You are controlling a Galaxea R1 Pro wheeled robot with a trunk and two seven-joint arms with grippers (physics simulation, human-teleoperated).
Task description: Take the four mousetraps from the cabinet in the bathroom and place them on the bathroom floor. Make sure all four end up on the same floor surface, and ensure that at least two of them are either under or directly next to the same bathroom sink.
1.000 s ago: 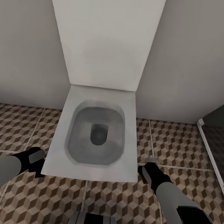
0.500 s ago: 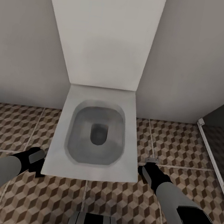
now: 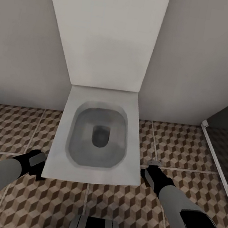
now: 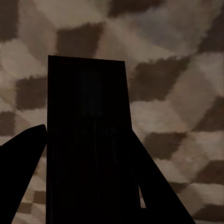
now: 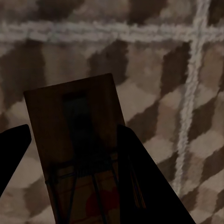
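Note:
A dark brown mousetrap (image 4: pixel 87 107) stands between the dark fingers of my left gripper (image 3: pixel 37 161), which is shut on it, close above the cube-patterned bathroom floor (image 3: pixel 121 204). A second mousetrap (image 5: pixel 77 121), brown wood with wire parts and a red spot, sits in my right gripper (image 3: pixel 151 171), also shut. The left gripper hangs low beside the toilet's left front corner and the right gripper beside its right front corner. The cabinet and the sink are out of view.
A square white toilet (image 3: pixel 96 140) with its lid up stands straight ahead against the pale wall (image 3: pixel 197 61). A dark glass panel with a white frame (image 3: pixel 214 156) runs along the right. Tiled floor lies on both sides of the toilet.

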